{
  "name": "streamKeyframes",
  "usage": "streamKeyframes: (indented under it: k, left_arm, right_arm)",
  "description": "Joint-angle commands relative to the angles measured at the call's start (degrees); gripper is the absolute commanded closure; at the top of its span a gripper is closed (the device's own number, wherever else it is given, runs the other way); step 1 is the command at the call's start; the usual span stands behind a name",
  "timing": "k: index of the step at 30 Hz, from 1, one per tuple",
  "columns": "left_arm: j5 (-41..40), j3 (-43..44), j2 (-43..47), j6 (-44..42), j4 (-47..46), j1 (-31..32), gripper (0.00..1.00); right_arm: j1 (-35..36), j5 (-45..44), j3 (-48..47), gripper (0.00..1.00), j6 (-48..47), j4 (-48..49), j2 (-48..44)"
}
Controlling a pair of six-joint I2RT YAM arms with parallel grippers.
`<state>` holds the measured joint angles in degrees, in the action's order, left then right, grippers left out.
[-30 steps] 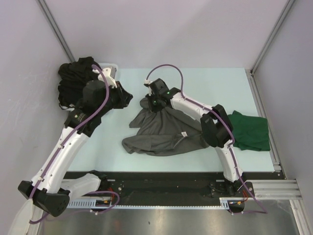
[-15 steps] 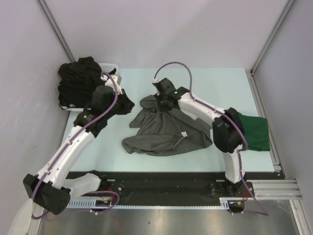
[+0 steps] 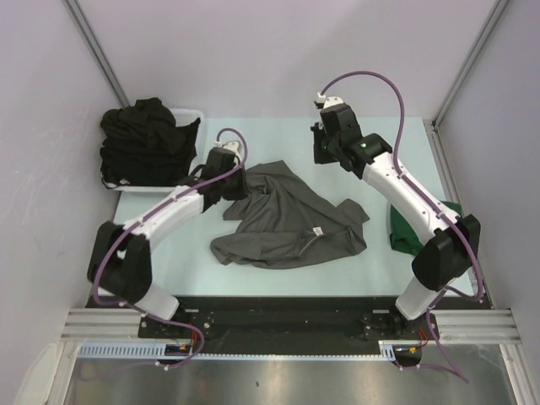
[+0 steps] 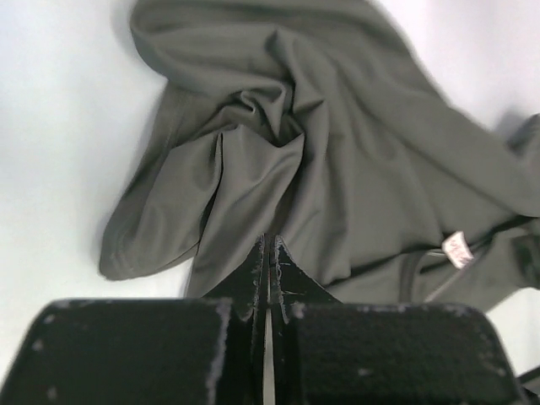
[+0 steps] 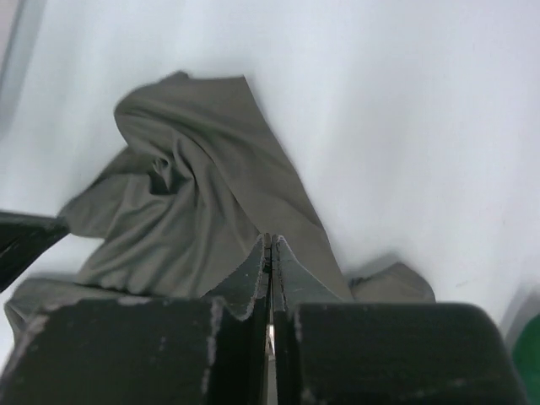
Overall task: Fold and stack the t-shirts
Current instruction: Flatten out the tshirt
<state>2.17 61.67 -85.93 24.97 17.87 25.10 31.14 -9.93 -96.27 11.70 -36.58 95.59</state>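
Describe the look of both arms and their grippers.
Both arms, left arm and right arm, have white links with black joints and a purple cable looped along each. The left gripper and right gripper are black, with tapered, scuffed fingers.

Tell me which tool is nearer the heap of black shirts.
Left. The left tool is at the grey shirt's edge facing the black shirts; the right tool hangs farther off, over the table's far middle.
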Motion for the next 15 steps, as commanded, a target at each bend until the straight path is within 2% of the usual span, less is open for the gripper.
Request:
streamKeyframes:
  k: [1,8,15]
  left_arm:
    - [0.1,5.7,-7.9,-0.1,-2.2,2.2,1.0]
    - [-1.0,12.1,-17.9,-1.3,1.2,3.5,1.0]
    - [-2.0,16.2,-23.8,-0.7,7.0,3.6,1.0]
  right_arm:
    - [-0.5,-0.8,2.8,1.0,-1.0,-2.2,-3.7]
    - [-1.3,-0.8,5.4,1.0,-0.3,-2.4,-6.1]
    - [-1.9,-0.6,5.5,1.0,-0.1,-3.1,-7.6]
